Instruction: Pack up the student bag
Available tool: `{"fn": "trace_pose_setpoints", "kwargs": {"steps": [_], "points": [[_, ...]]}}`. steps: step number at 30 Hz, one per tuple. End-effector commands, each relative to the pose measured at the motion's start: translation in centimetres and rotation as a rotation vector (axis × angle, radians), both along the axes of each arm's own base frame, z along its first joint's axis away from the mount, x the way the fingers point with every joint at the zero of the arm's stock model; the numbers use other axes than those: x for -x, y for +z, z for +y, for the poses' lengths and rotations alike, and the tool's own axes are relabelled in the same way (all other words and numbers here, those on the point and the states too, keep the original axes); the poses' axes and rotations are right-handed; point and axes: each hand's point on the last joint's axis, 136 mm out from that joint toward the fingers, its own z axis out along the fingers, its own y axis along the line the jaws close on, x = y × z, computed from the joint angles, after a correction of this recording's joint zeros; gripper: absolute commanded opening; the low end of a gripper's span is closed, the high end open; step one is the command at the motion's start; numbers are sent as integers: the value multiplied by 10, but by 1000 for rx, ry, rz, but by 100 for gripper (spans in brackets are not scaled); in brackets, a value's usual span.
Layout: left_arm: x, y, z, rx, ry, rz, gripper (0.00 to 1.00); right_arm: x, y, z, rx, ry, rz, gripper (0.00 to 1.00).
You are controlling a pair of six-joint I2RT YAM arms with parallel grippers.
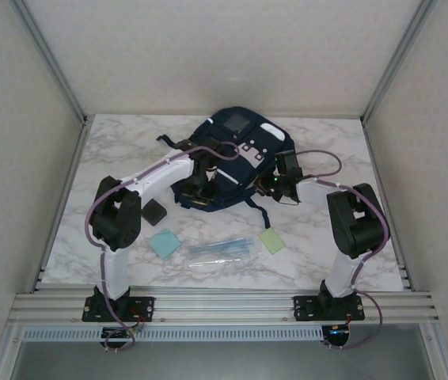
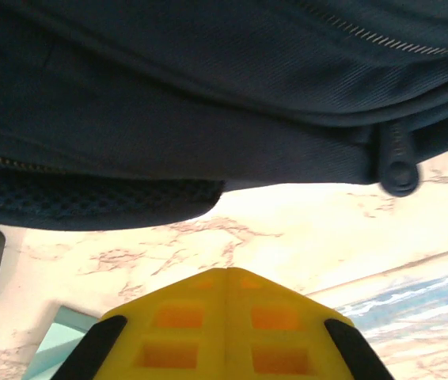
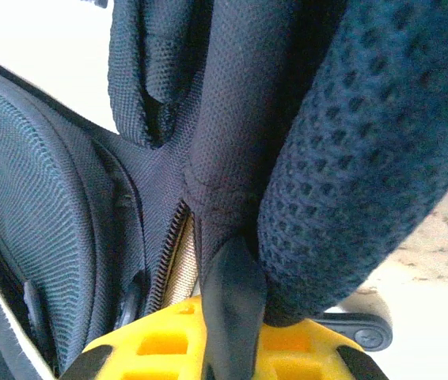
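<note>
Navy fabric marks the student bag (image 1: pixel 236 150), lying at twelve o'clock on the marble table (image 1: pixel 121 150) with its top close to the far edge. At the bag's seven o'clock hem the left gripper (image 2: pixel 225 273) has its yellow fingers pressed together with nothing between them, and pale marble shows under the hem. At four o'clock the right gripper (image 3: pixel 228 310) pinches a dark zipper pull. Bare marble lies open at nine and three o'clock. Toward six o'clock, apart from the bag, lie a black block (image 1: pixel 154 211), a blue pad (image 1: pixel 164 242), a clear packet (image 1: pixel 220 249) and a green pad (image 1: pixel 271 240).
</note>
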Motion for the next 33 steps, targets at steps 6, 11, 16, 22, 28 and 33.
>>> {"fn": "trace_pose_setpoints", "kwargs": {"steps": [6, 11, 16, 22, 28, 33], "points": [[-20, 36, -30, 126, 32, -139, 0, 5, 60, 1, -44, 48, -95, 21], [-31, 31, -25, 115, 77, -205, 0, 14, 72, 11, -69, 78, -96, 39], [-33, 11, -27, 130, 115, -206, 0, 15, 61, 32, -112, 106, -77, 40], [-35, -1, -32, 149, 136, -200, 0, 10, 30, 45, -157, 100, -56, 41], [-38, 6, -29, 141, 140, -227, 0, 25, -9, 43, -170, 66, 46, 48], [-38, -5, -26, 120, 146, -214, 0, 34, -13, 33, -127, 52, 62, 52]]}}
